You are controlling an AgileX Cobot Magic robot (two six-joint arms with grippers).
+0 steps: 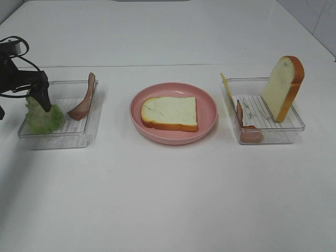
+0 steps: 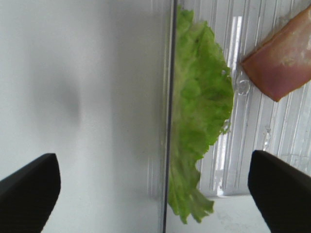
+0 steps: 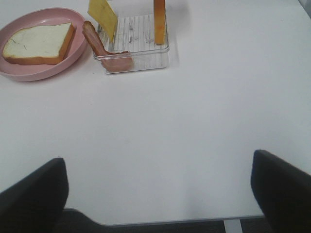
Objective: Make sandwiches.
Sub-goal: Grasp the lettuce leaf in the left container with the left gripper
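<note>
While a bread slice (image 1: 170, 112) lies on the pink plate (image 1: 210, 107), the left gripper (image 2: 153, 165) holds open fingers (image 2: 29, 194) astride the lettuce (image 2: 201, 111); closing on it looks next. The right gripper (image 3: 160, 194) hangs open.

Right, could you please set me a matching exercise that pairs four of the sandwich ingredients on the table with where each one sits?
Things:
1. lettuce
2. flat bread slice
3. upright bread slice
4. cheese slice

Places:
A. standing at the right end of the right tray
B. on the pink plate
C. in the left tray
D. against the left wall of the right tray

Pairs: 1-C, 2-B, 3-A, 4-D.
</note>
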